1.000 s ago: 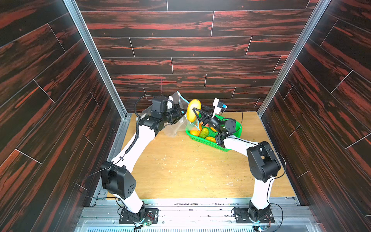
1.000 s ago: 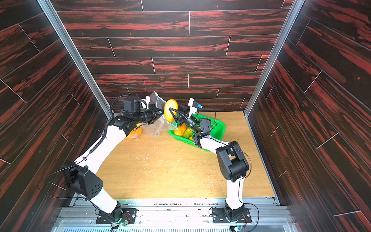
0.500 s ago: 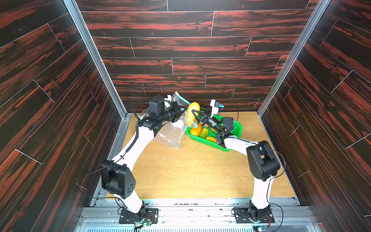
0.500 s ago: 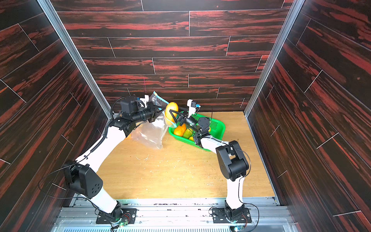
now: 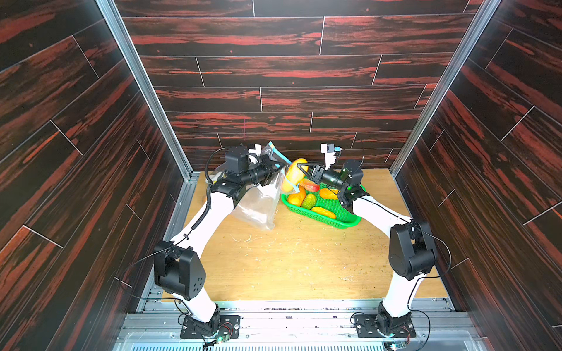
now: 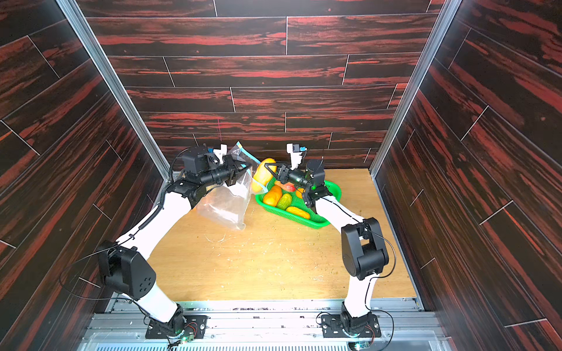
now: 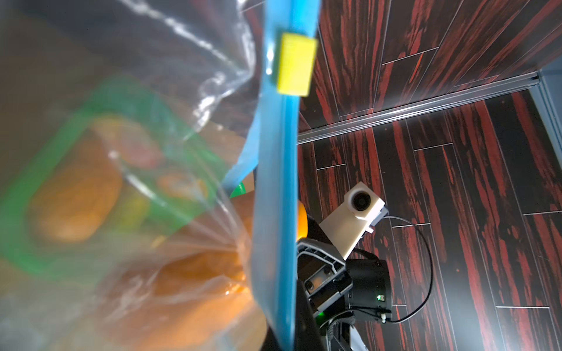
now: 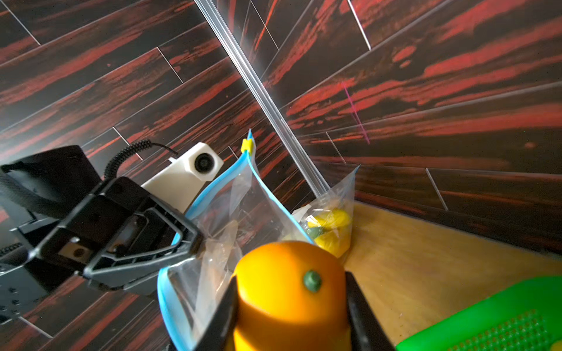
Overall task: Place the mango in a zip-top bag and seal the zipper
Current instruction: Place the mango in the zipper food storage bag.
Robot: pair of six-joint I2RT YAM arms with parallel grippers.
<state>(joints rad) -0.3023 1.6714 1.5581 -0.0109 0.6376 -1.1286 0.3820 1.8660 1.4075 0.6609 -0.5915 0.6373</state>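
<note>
Two bags point(image 5: 258, 203), one basket point(image 5: 340, 220) — five fruits point(image 5: 296, 197) inside, plus one mango point(image 5: 293, 174).

The zip-top bag point(image 5: 258, 203) is clear, glossy, crinkled plastic film. The mango point(image 8: 286, 297) looks smooth and shiny. The green basket point(image 5: 343, 224) is perforated plastic; the tabletop point(image 5: 289, 261) matt, scuffed wood.

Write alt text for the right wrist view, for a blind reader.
An orange mango, gripped by the right hand, faces the open blue-rimmed mouth of a clear zip-top bag. The left hand pinches the bag's rim; a green basket lies nearby.
</note>
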